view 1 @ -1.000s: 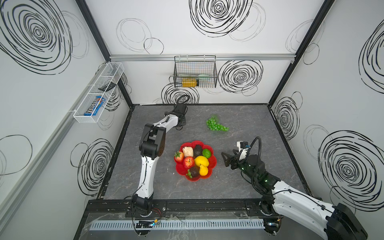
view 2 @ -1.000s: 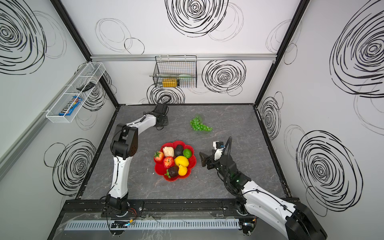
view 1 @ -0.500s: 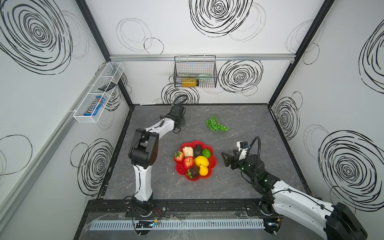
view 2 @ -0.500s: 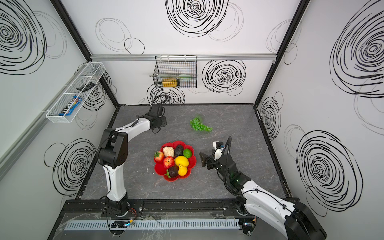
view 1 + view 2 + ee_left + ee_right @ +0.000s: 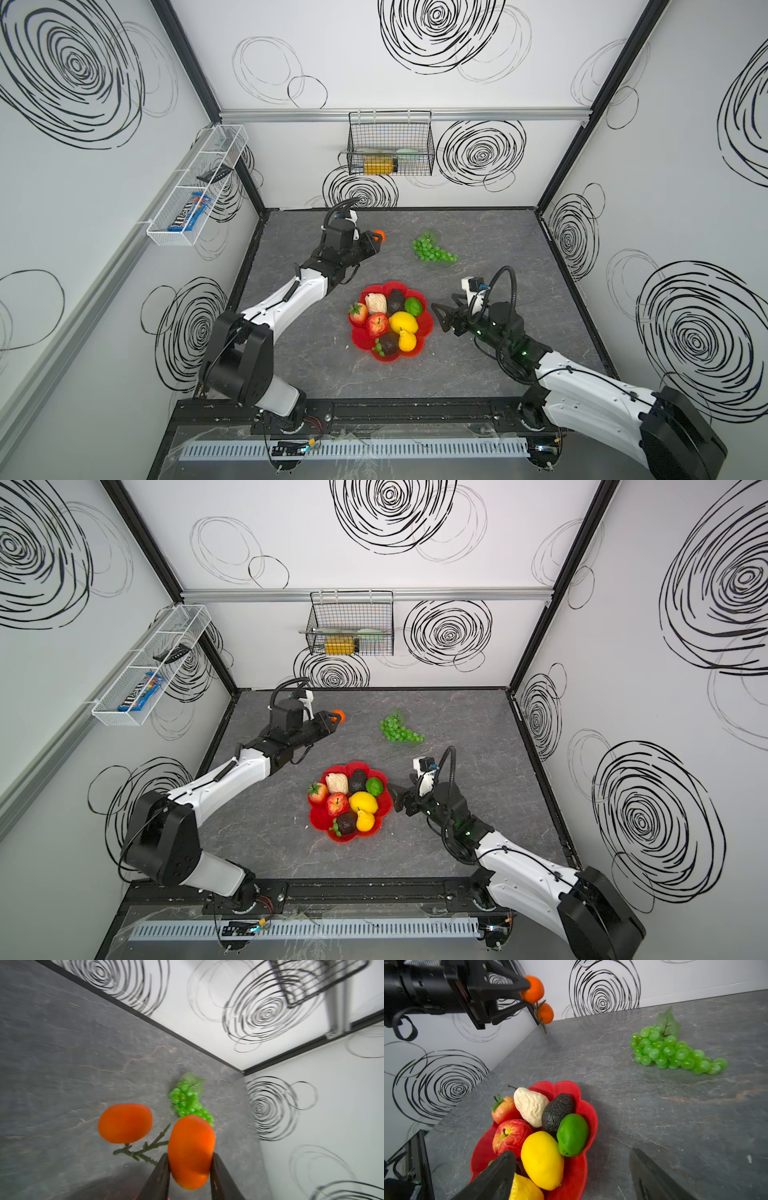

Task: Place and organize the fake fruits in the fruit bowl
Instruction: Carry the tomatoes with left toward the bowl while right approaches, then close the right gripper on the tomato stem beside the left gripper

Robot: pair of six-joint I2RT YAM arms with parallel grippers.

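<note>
The left arm (image 5: 291, 303) has swung out of the back-left corner since a second ago, elbow dropped low and forward, and the left gripper (image 5: 376, 240) comes away with fruit! Its fingers pinch one orange (image 5: 191, 1151) from both sides. The second orange (image 5: 125, 1123) dangles alongside on a shared green twig (image 5: 145, 1148), both up off the tabletop (image 5: 311, 374). The right arm (image 5: 582, 386) has shifted slightly toward the bowl.

The fruit bowl (image 5: 360, 340) sits mid-table, a little toward the front, and it's crowded. Across the back are the strawberry (image 5: 357, 312), cream lumpy piece (image 5: 376, 303), avocado (image 5: 396, 300) and lime (image 5: 413, 306). The apple (image 5: 377, 325) and lemon (image 5: 403, 322) take the middle, with a second avocado (image 5: 388, 344) and the pear (image 5: 407, 340) in front. The right gripper (image 5: 571, 1152) hovers just beside the bowl's right rim, fingers spread wide, nothing between them.

The grapes (image 5: 434, 251) lie alone toward the back, right of centre, well apart from the bowl and both grippers.

Any writing? The blue packet (image 5: 187, 212) in the white mesh tray (image 5: 166, 239) on the left wall reads "m&m's". The yellow bottle (image 5: 378, 164) in the black wire basket (image 5: 424, 141) on the back wall is too small to read.

And room to move: bare grey tabletop runs between the oranges and the bowl's back rim. There are wide bare stretches left of the bowl and in front of it. The right side is tighter, with the right arm lying across it.
</note>
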